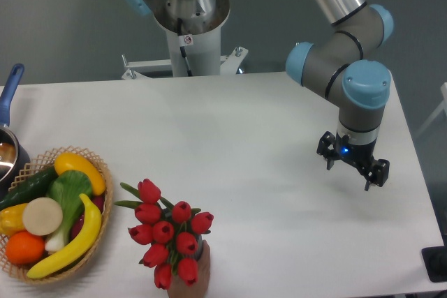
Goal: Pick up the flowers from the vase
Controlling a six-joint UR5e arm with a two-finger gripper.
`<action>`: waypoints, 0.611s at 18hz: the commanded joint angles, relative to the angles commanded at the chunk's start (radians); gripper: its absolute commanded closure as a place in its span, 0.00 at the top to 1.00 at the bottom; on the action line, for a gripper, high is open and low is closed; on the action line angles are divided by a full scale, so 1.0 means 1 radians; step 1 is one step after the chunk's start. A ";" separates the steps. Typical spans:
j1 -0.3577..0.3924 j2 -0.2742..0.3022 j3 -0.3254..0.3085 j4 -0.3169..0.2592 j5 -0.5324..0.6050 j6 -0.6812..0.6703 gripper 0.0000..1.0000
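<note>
**Flowers well apart from the claw**

Fixed camera: the flowers stand upright in the vase beside the wicker basket. The gripper hangs released, empty, far across the table from the vase.

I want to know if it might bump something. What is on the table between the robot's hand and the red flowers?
Nothing. The fixed camera shows only bare white table between the black two-finger hand and the red tulip bunch.
</note>
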State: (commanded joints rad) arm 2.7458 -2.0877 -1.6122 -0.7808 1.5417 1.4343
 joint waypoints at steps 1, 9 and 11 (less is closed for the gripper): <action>0.000 0.000 -0.002 0.005 0.002 0.000 1.00; 0.023 -0.008 -0.006 0.029 -0.262 -0.012 1.00; 0.023 -0.006 -0.006 0.032 -0.374 -0.041 1.00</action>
State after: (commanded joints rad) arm 2.7689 -2.0939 -1.6183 -0.7486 1.1679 1.3930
